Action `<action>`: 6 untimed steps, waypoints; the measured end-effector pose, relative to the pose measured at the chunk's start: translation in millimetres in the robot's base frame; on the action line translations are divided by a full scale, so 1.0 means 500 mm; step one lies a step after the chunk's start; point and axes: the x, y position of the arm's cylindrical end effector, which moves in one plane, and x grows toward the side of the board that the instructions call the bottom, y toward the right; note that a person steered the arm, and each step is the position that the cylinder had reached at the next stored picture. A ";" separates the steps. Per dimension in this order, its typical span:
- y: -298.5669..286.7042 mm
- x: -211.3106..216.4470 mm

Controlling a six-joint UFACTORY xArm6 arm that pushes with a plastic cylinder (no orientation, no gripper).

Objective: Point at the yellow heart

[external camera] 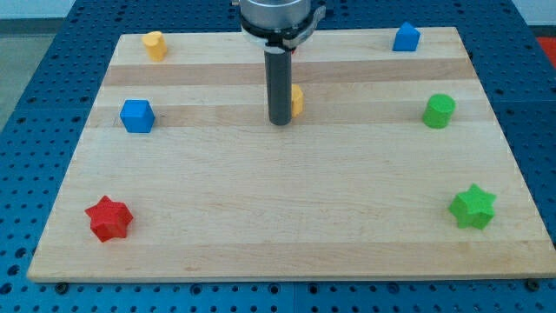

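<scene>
My tip [280,123] rests on the wooden board [278,235] in the upper middle. A yellow block [298,101] sits right behind the rod on the view's right side, touching or nearly touching it. It is mostly hidden, so I cannot make out its shape. A second yellow block [155,44], rounded and possibly the heart, lies at the board's top left corner, far from the tip.
A blue block [136,116] lies at the left. A blue house-shaped block [406,37] lies at the top right. A green cylinder [439,110] is at the right, a green star [473,206] at the lower right and a red star [109,217] at the lower left.
</scene>
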 end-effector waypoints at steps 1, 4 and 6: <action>-0.017 -0.005; -0.371 -0.150; -0.571 -0.248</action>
